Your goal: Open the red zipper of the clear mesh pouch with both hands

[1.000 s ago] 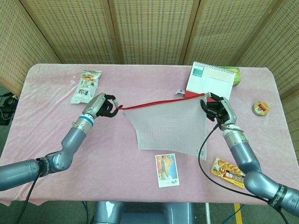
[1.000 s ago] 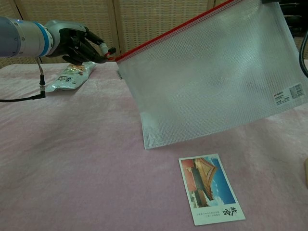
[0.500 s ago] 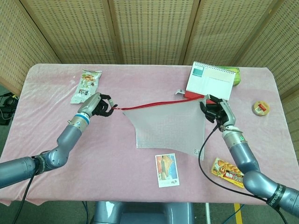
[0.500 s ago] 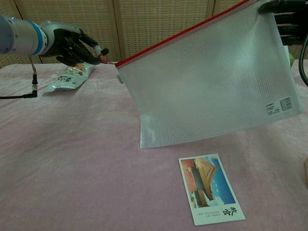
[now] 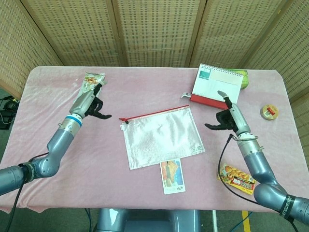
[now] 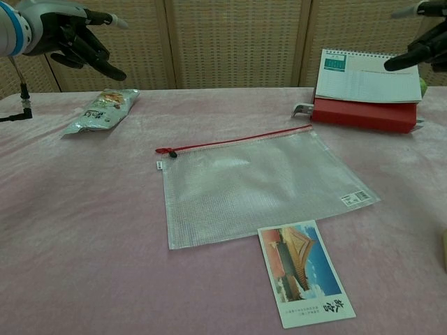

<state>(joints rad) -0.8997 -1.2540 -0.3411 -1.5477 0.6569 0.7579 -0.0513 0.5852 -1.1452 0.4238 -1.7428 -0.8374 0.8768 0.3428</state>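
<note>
A folding screen [image 5: 154, 31] of woven, tan panels in wooden frames closes off the far side, angling forward at left and right. The desk [image 5: 43, 92] before it wears a pink, plush cloth, slightly rumpled along its edges. Light falls evenly with soft shadows. Beyond the left edge, dark cables [image 5: 6, 108] lie on a grey-green floor [image 5: 7, 92]. At the near right, under the desk's edge, a yellow strip [image 5: 245, 220], perhaps floor tape, shows.
</note>
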